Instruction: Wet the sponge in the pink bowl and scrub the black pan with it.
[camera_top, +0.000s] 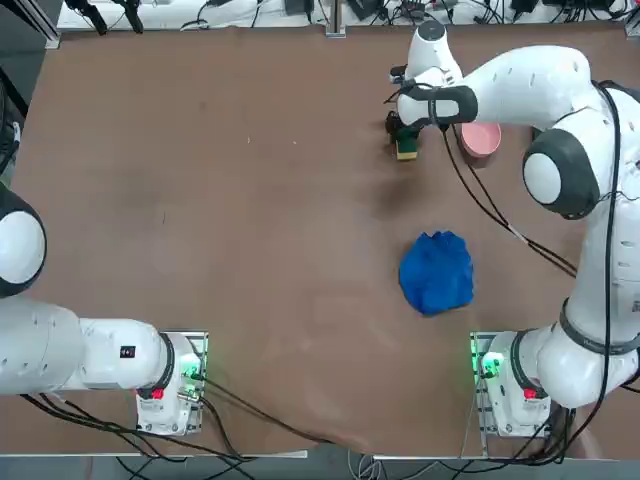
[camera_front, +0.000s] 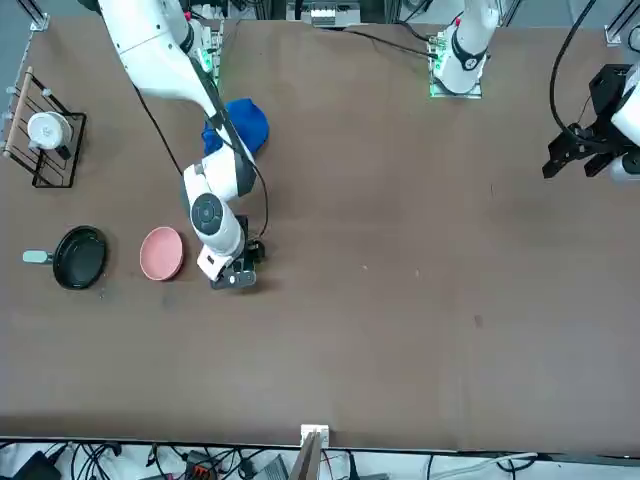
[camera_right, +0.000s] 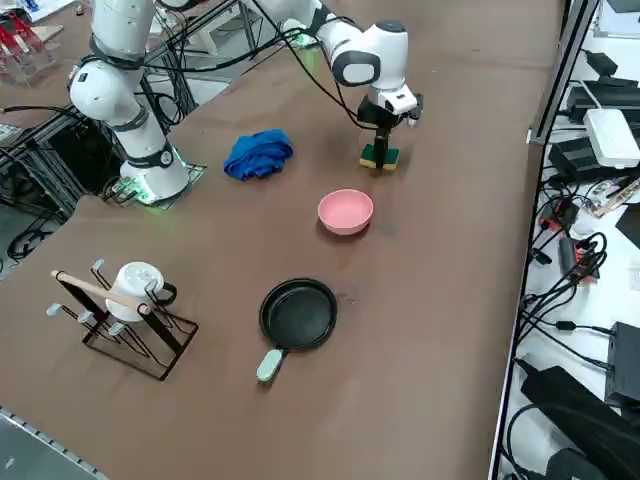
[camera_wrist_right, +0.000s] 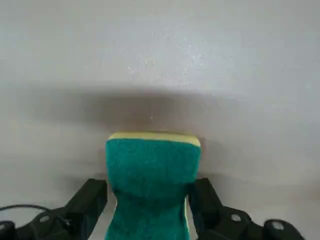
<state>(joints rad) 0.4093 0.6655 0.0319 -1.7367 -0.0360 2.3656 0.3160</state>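
The right tool (camera_right: 380, 150) is standing low over the bench (camera_top: 200, 200), its open fingers straddling the sponge (camera_wrist_right: 150, 175), one on either flank, so there is little slack at either side. The pink bowl (camera_right: 345, 211) is lying near, with bare bench between it and the sponge. Beyond the bowl the black pan (camera_right: 298, 314) is sitting apart, again with open surface between. The blue cloth (camera_right: 258, 153) is bunching up toward the arm's base, clear of that line. A rack (camera_right: 125, 320) is standing well off beside the pan.
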